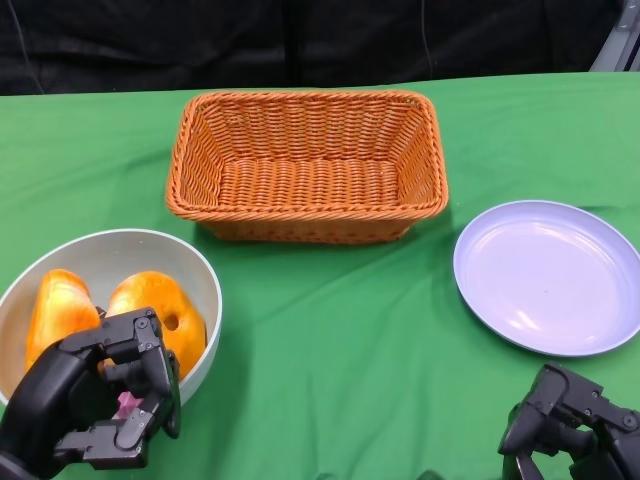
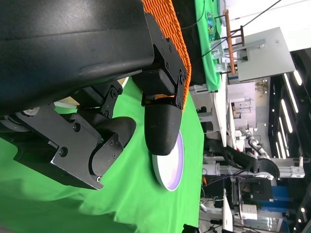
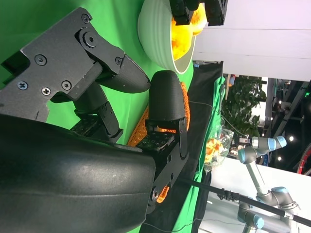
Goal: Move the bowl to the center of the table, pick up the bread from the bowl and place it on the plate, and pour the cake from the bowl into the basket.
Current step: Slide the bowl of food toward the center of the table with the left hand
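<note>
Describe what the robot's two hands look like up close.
Both the left hand and right hand are matte black, built from flat angular plates fastened with visible screws, with rounded smooth fingertips and a glossy rounded shell behind them.

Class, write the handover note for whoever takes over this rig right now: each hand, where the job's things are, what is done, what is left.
Left hand: at the bowl's near rim; grip unclear.
Right hand: low near the table edge, holding nothing; fingers unclear.
Bowl: left side of the table, two orange pieces inside.
Basket: centre back, nothing in it.
Plate: right, bare.
Done: nothing.
Left: centre the bowl, bread to plate, pour cake into basket.
</note>
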You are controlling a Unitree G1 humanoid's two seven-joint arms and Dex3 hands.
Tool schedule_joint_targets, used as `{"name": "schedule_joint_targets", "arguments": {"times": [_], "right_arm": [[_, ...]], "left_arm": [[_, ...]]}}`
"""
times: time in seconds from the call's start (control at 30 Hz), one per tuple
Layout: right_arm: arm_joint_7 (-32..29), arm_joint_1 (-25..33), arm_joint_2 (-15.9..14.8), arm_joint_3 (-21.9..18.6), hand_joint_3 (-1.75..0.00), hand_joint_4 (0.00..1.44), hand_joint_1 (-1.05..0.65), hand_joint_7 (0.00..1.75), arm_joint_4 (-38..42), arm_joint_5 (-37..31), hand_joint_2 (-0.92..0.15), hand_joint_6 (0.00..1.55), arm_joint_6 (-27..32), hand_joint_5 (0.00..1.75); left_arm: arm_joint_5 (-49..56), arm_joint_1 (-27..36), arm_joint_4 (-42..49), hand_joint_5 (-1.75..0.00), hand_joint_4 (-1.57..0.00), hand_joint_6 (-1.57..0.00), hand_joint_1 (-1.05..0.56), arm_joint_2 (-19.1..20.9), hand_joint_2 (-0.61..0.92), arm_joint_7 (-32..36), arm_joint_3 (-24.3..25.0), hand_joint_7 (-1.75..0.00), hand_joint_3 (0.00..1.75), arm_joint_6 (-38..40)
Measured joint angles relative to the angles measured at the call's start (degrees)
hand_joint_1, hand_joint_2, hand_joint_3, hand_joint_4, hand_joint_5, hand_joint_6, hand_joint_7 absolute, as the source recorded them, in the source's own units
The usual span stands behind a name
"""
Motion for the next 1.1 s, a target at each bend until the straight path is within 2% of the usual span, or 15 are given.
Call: {"name": "schedule_joint_targets", "arguments": {"times": [0.37,1.1], "right_arm": [[0.0,-0.1,0.0,-0.4,-1.35,0.80,-0.13,1.55,0.0,0.0,-0.37,0.67,0.0,1.75],[0.1,0.0,0.0,-0.6,-1.33,0.80,-0.12,1.56,0.0,0.0,-0.39,0.66,-0.1,1.75]], "left_arm": [[-0.1,0.0,0.3,-1.75,-0.81,-0.71,0.03,0.0,0.56,0.0,0.0,-1.58,1.28,0.0],[0.0,0.0,0.5,-1.75,-0.80,-0.71,0.05,0.0,0.57,0.0,0.1,-1.58,1.29,0.0]]}}
